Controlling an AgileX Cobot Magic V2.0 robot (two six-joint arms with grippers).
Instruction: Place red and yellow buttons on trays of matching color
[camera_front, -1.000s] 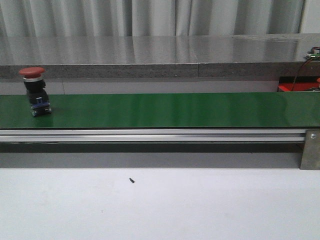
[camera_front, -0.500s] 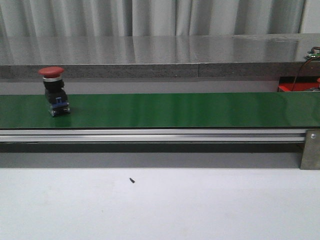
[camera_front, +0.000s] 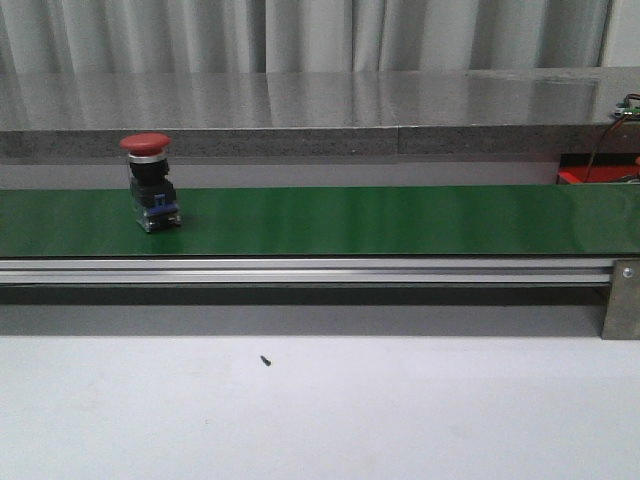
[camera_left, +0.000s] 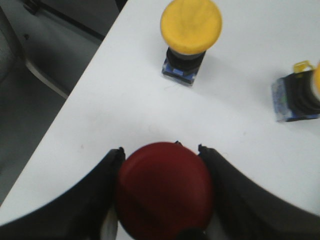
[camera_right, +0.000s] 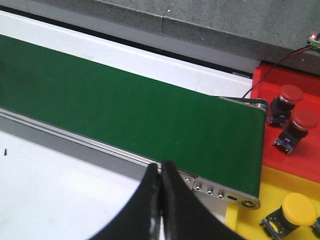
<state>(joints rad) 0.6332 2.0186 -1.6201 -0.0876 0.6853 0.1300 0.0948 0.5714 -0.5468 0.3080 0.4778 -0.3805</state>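
You see a green conveyor belt (camera_front: 400, 220) carrying one upright red button (camera_front: 150, 180) near its left end, white table (camera_front: 400, 410) in front with a small dark speck (camera_front: 264, 360), red tray (camera_right: 300, 150) and yellow tray (camera_right: 295, 187) at the belt's end holding buttons.

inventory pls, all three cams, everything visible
Red button: 1, upright on the belt's left part.
Red button: 1, between the left gripper's fingers.
Red buttons: 2, on the red tray.
Yellow buttons: 2, on the yellow tray.
Yellow buttons: 2, on the white table, one cut off by the frame edge.
Belt: 1, green.
Red tray: 1, past the belt's end.
Yellow tray: 1, beside the red tray.
Table: 1, white.
Left gripper: black, shut on a red button.
Right gripper: black, shut, empty.
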